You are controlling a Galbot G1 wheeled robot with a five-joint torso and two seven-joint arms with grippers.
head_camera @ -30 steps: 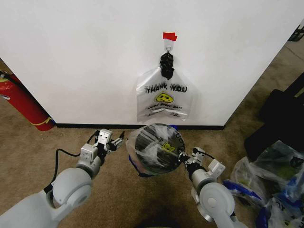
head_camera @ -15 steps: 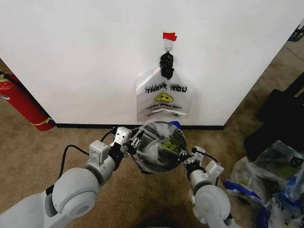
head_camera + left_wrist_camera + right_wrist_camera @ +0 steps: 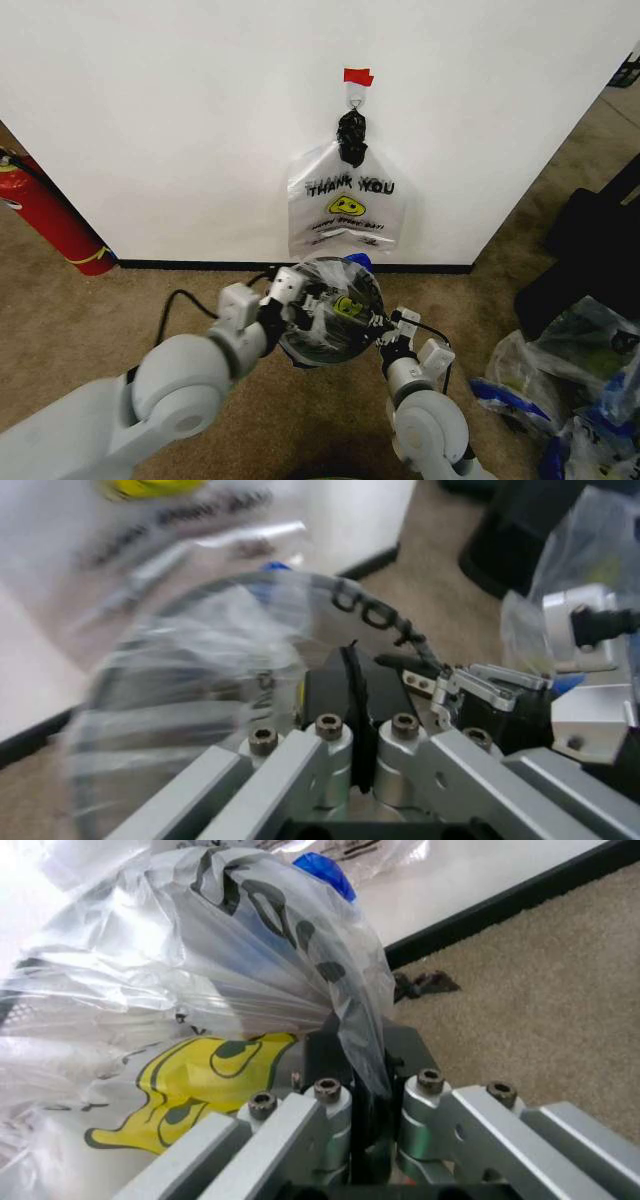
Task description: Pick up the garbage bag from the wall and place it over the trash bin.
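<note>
Pinching garbage bag point(image 3: 250, 975), right claw point(image 3: 362, 1087)

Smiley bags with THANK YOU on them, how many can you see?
2: one bag on the wall hangs from a hook; the garbage bag is stretched over the trash bin.

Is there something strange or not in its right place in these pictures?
Nothing looks damaged or spilled. One oddity: the garbage bag is stretched over the trash bin, yet a matching bag with a black knotted top hangs on the wall. The right gripper pinches the stretched bag's plastic at one side.
</note>
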